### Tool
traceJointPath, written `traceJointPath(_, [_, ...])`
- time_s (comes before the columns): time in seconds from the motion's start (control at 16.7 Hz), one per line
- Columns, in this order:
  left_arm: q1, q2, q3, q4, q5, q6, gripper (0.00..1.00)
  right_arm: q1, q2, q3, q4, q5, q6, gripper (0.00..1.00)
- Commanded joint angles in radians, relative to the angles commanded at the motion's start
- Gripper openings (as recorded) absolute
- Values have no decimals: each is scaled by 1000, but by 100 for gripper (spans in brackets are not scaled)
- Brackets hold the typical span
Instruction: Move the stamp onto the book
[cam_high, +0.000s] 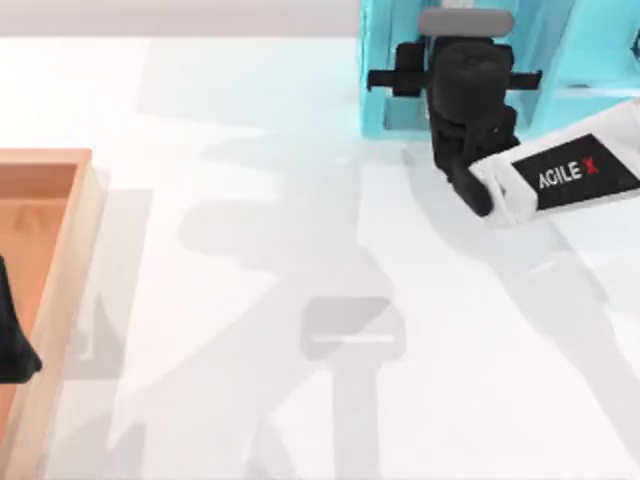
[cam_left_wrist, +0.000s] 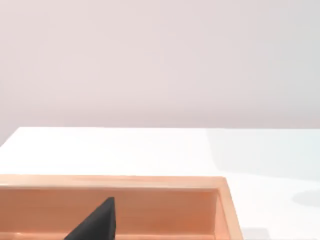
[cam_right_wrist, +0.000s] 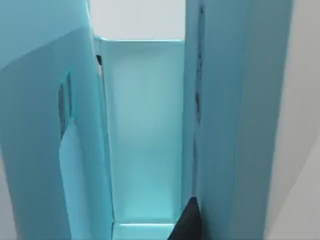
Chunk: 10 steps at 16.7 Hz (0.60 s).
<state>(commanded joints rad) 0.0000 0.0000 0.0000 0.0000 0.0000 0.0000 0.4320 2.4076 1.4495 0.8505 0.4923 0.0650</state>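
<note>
Nearest me the white table (cam_high: 300, 400) lies bare apart from shadows, so nothing there needs handling. At the left edge sits a wooden tray (cam_high: 62, 260), and my left gripper (cam_high: 12, 340) hangs over it as a dark shape at the frame edge; whether its claw is apart or together I cannot tell. I judge that arm parked there to keep out of the working side. In its wrist view the tray's rim (cam_left_wrist: 150, 181) lies below with one dark fingertip (cam_left_wrist: 97, 220) poking in. Farther off, on the right at the far edge, my right gripper (cam_high: 455, 45) reaches over the light-blue shelf unit (cam_high: 378, 70); its claw state I also cannot tell. The right wrist view looks down a narrow compartment between shelf walls (cam_right_wrist: 145, 135), one dark fingertip (cam_right_wrist: 187, 220) at the edge. Neither the stamp nor the book is anywhere I can make out; I judge the arm is reaching into the shelf after one of them.
</note>
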Motion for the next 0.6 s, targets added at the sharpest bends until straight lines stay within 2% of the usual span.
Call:
traceJointPath(0.18, [0,0,0,0,0,0,100,45,-164,-83,-79,46,3,0])
traceJointPath(0.6, [0,0,0,0,0,0,100,188,-731,-363,-347,179,29,0])
